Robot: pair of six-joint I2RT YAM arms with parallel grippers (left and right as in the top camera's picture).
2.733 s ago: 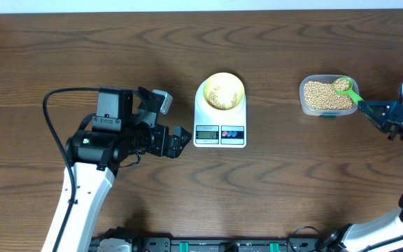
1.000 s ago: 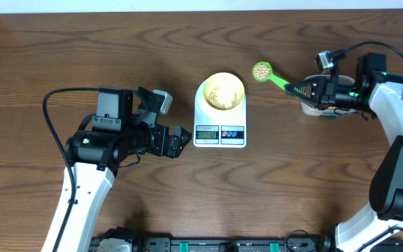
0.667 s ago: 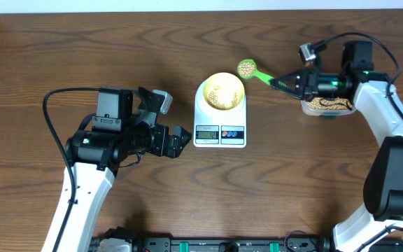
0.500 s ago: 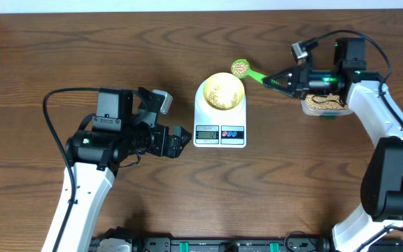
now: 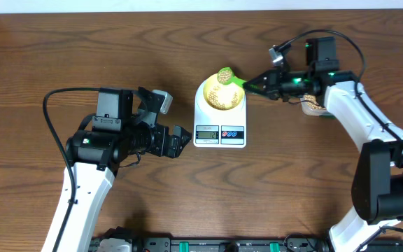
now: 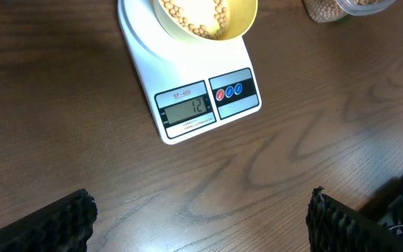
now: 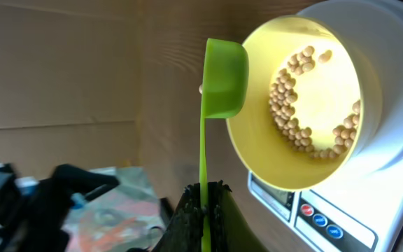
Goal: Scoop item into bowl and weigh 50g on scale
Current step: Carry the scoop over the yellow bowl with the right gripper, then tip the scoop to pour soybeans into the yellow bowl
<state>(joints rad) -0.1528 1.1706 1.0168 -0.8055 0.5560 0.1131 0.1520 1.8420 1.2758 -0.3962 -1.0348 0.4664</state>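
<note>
Chiefly, scoop to bowl: the small green plastic measuring scoop (image 5: 225, 74) holds its cup over the rim of the small round pale yellow bowl (image 5: 206, 96), on the far side; the bowl's middle lies to the near side of the handle's line
Long axis: the thin handle runs nearly straight from hand to cup, right to left across the brown wooden table (image 5: 313, 182); seen from above, beans sit on top of the cup, so I judge it level and not yet tipped
Right gripper (image 5: 256, 85): jaws pressed together on the handle's end; the wrist view shows the green strip pinched between them
Left gripper (image 6: 201, 210): fingers wide apart with nothing between them; it sits on the near left of the scale, well apart from the bowl
Small round tan beans (image 7: 292, 91): a loose ring in the bowl; a load in the scoop; the rest in the clear plastic tub (image 6: 355, 5), mostly hidden behind the right forearm
White digital kitchen scale (image 5: 220, 120): under the bowl; its grey display (image 6: 187, 106) seems to read 12, so far short of target
Nearer arm: right; the pour is its job
Likely need: roll the cup about the handle's axis, a little further inward, or beans may drop outside the rim
</note>
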